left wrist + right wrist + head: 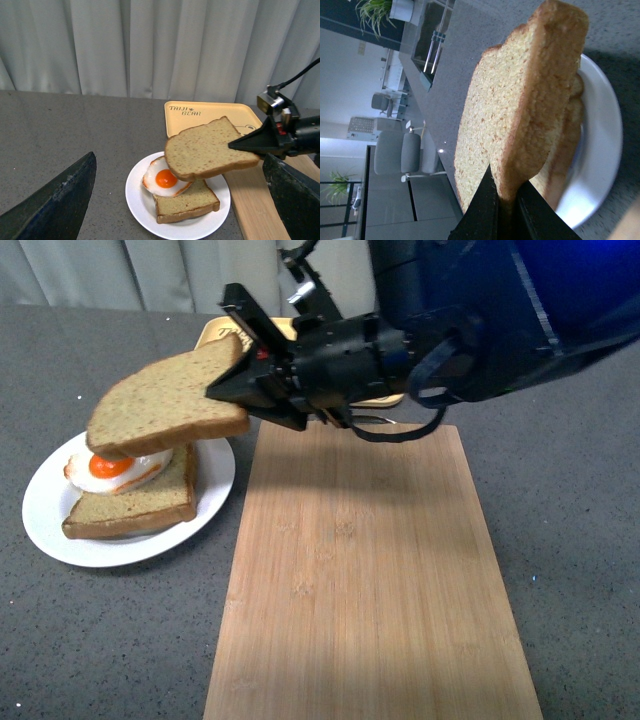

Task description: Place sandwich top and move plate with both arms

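Above the plate [40, 525], toward the worktop's left side, the right gripper [232, 375] clamps the sandwich top [165, 400] by its crust. The slice looks light, soft and crumbly, so a gentle edge grip suits it. The left gripper [179, 157] has its fingers apart.

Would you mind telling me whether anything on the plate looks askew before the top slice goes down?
Yes: the fried egg sits off centre, overhanging the bottom slice onto the plate. The sandwich top, pinched at one edge by the right hand, hangs tilted above them.
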